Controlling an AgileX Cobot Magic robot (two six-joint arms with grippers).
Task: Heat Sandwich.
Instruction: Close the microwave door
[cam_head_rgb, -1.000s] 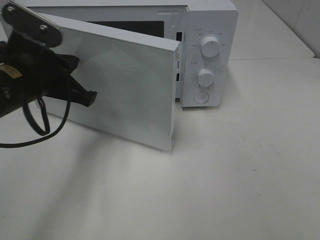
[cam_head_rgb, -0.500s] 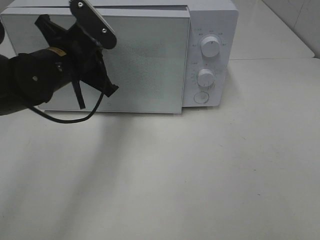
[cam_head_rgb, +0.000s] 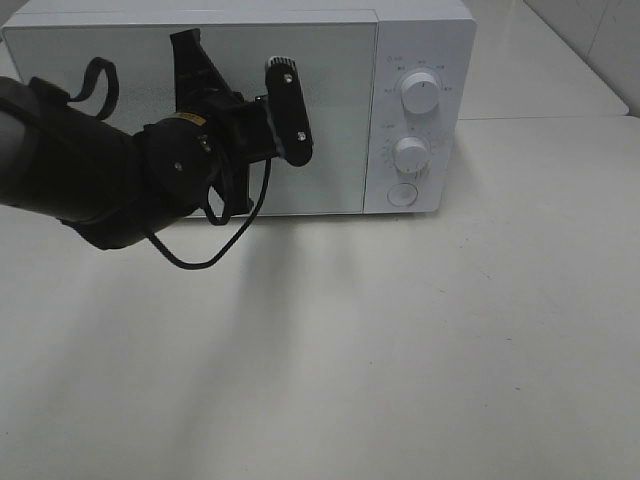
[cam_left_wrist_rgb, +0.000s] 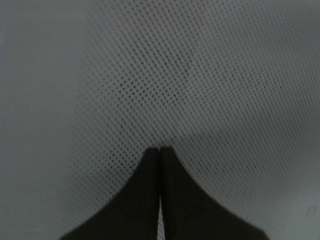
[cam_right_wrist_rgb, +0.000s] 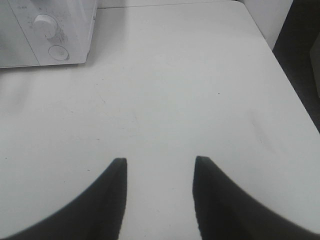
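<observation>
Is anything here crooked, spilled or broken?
Nothing stands out. The microwave door sits shut and flush, its knobs look intact, and the table shows no spills. The left gripper, shut, points at the door; the right gripper is open above the table. No sandwich is in view.

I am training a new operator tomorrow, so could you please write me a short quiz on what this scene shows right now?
1. True or false: the microwave door is shut.
2. The left gripper is: A) wide open; B) shut on a plate; C) shut, holding nothing.
3. Fill in: the right gripper, open, hangs over the ____.
Key: 1 true; 2 C; 3 table.
</observation>
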